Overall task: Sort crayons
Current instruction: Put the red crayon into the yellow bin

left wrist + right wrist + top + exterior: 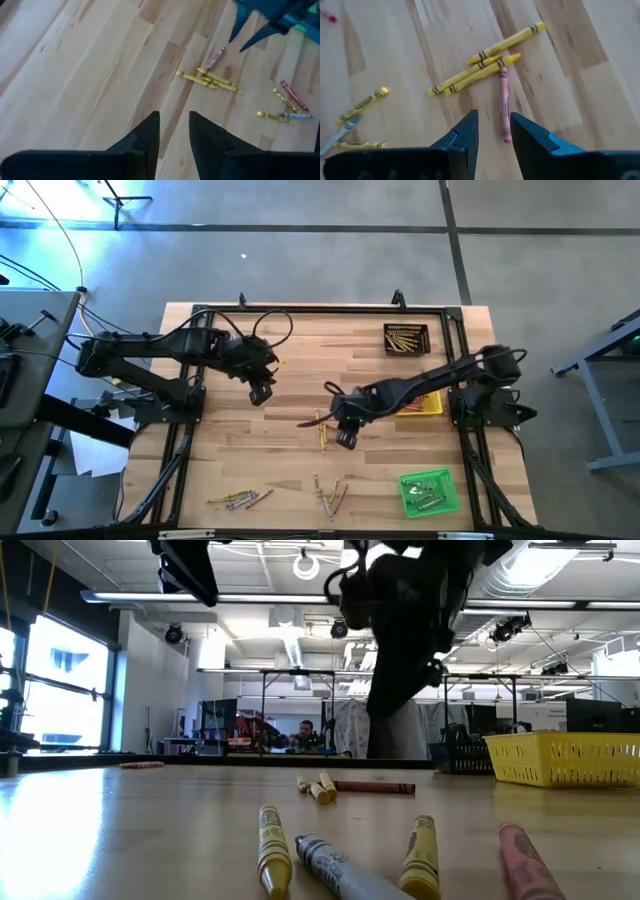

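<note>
Pink crayon (504, 102) lies lengthwise toward right end effector (493, 131).

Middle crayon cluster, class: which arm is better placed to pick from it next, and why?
Probably the right. The right gripper hangs open just above the middle cluster; the left gripper waits farther off.

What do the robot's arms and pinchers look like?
Both arms are black, built from jointed tube-like segments, with dark cables looping along them. The left gripper and right gripper each have two flat, dark, wedge-shaped fingers that taper toward the tips. No markings show on them.
</note>
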